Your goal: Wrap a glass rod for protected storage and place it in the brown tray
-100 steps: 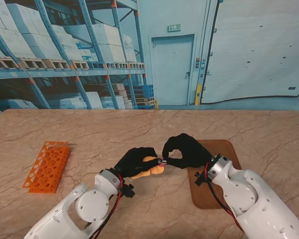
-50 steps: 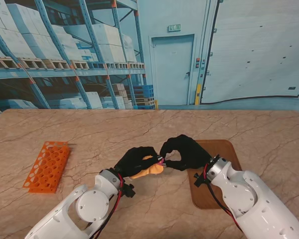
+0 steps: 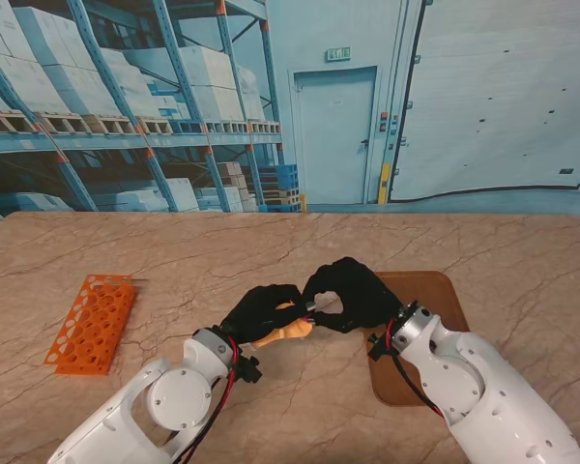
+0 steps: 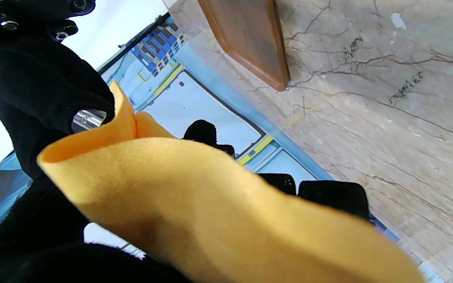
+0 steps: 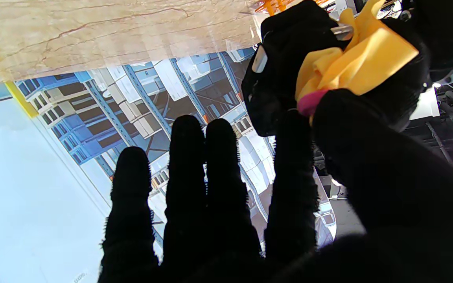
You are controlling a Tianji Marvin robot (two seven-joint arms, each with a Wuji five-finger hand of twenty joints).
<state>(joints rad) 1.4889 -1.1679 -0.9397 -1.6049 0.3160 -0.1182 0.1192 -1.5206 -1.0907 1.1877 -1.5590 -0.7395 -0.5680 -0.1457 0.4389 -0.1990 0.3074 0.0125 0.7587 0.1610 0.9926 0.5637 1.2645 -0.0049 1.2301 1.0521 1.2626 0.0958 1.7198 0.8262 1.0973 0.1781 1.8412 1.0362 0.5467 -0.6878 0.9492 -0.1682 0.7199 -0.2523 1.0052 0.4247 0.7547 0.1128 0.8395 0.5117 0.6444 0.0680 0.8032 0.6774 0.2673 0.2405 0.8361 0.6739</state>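
A yellow cloth [image 3: 290,332] is bunched around a glass rod, and my left hand [image 3: 256,311] is shut on the bundle well above the table. The cloth's pink end sticks out toward my right hand [image 3: 353,290]. In the right wrist view the right thumb [image 5: 368,149] and forefinger pinch a pink band [image 5: 309,103] at the end of the cloth [image 5: 360,59]; the other three fingers [image 5: 195,196] are spread. The brown tray [image 3: 440,290] lies to the right, partly under my right forearm.
An orange rack [image 3: 92,322] full of holes lies on the marble table at the left. The tray's corner [image 4: 277,78] shows in the left wrist view. A warehouse backdrop stands behind the table's far edge.
My right hand has shifted a little to the left, closer against the left hand, still pinching at the cloth's end. The left hand and bundle stay almost in place.
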